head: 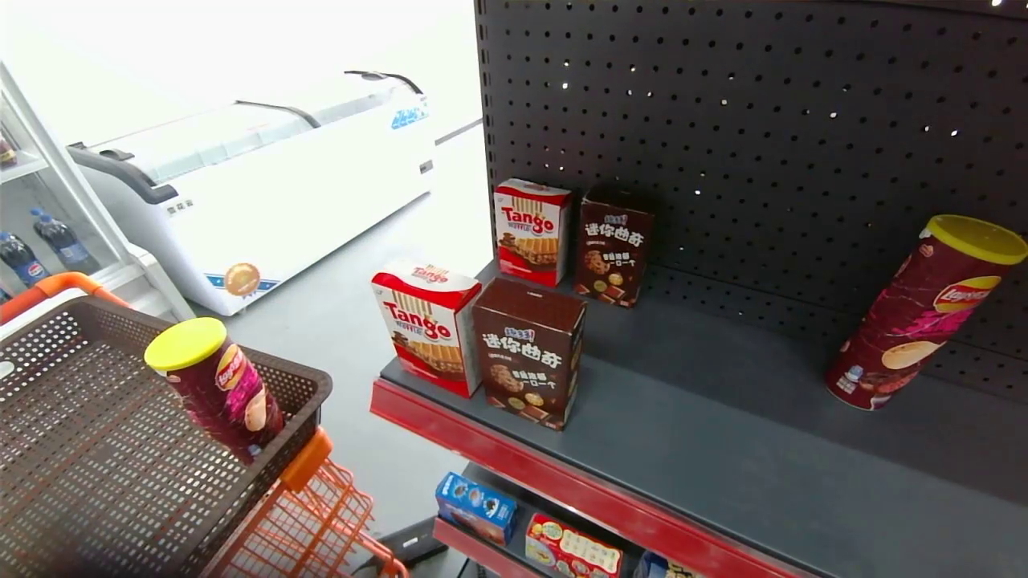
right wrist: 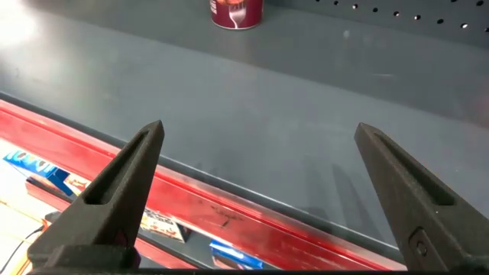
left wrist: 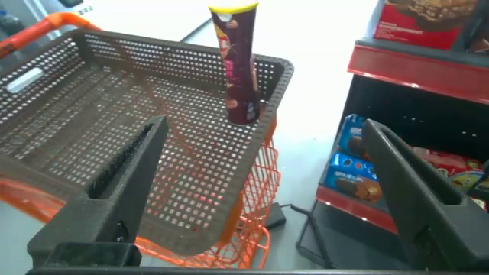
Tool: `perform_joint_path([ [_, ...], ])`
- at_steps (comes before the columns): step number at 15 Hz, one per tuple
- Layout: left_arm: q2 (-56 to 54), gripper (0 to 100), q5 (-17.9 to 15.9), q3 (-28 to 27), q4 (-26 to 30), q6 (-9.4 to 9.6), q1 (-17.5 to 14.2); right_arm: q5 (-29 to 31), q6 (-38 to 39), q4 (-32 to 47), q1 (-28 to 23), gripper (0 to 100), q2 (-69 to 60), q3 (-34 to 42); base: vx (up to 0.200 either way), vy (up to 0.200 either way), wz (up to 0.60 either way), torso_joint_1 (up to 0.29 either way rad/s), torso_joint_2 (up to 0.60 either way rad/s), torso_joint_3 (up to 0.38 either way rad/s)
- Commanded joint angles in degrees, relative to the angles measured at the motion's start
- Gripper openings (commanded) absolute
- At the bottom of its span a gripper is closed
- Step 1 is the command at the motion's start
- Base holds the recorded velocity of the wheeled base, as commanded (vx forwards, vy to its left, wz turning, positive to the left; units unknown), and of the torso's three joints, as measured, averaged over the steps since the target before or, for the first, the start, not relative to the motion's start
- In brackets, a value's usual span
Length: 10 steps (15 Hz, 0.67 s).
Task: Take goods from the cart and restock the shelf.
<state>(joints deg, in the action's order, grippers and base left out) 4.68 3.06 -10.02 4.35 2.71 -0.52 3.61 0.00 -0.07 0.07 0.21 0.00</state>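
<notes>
Head view showed a chip can [head: 215, 385] upright in a corner of the cart [head: 88, 449], a second can [head: 923, 313] on the shelf [head: 707, 433]. My left end effector [left wrist: 263, 128] and right end effector [right wrist: 260, 131] were both spread wide.

The basket [head: 96, 449] on the cart is dull brown perforated plastic, set on an orange coated wire frame [head: 345, 502]. The cart canister [head: 217, 385] has a glossy printed wrap and a smooth yellow plastic lid, like the shelf canister [head: 923, 313]. The shelf deck [head: 723, 449] looks like matt grey metal with a shiny red front lip [head: 522, 466]. Behind it is a pegboard [head: 763, 120] in matt black. The boxes [head: 528, 353] are glossy cardboard.
</notes>
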Motion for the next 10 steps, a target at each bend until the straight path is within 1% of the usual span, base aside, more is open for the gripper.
perform_joint_path([
  [1,15.53,100,3.0,-8.61,2.85,0.99,-0.79,0.0,0.0,-0.01,0.01,100,0.06,0.0,0.0,0.0,0.0,0.0,0.0,0.0],
  [2,19.23,100,3.09,-9.4,2.33,0.9,-0.88,0.0,0.0,-0.01,0.01,100,0.06,0.0,0.0,0.0,0.0,0.0,0.0,0.0],
  [3,19.23,100,3.09,-9.4,2.33,0.9,-0.88,0.0,0.0,-0.01,0.01,100,0.06,0.0,0.0,0.0,0.0,0.0,0.0,0.0],
  [4,26.7,100,3.09,-10.11,1.45,-0.25,-1.23,0.0,0.0,-0.01,0.01,100,0.06,0.0,0.0,0.0,0.0,0.0,0.0,0.0],
  [5,31.44,100,2.83,-10.11,0.13,-1.48,-3.78,0.0,0.09,-0.01,0.01,100,0.06,0.0,0.0,0.0,0.0,0.0,0.0,0.0],
  [6,37.68,100,1.77,-10.02,-4.26,-1.74,-5.45,0.0,0.0,-0.01,0.01,100,0.06,0.0,0.0,0.0,0.0,0.0,0.0,0.0],
  [7,42.87,100,0.37,-9.67,-8.66,-1.83,-5.98,0.0,0.0,-0.01,0.01,100,0.06,0.0,0.0,0.0,0.0,0.0,0.0,0.0],
  [8,49.11,100,0.02,-9.49,-15.6,-1.83,-6.33,0.0,0.0,-0.01,0.01,100,0.06,0.0,0.0,0.0,0.0,0.0,0.0,0.0],
  [9,52.71,100,0.02,-9.4,-20.7,-1.65,-6.77,0.0,0.09,-0.01,0.01,100,0.06,0.0,0.0,0.0,0.0,0.0,0.0,0.0],
  [10,57.81,100,0.1,-8.52,-28.17,-1.56,-6.51,0.0,0.0,-0.01,0.01,100,0.06,0.0,0.0,0.0,0.0,0.0,0.0,0.0],
])
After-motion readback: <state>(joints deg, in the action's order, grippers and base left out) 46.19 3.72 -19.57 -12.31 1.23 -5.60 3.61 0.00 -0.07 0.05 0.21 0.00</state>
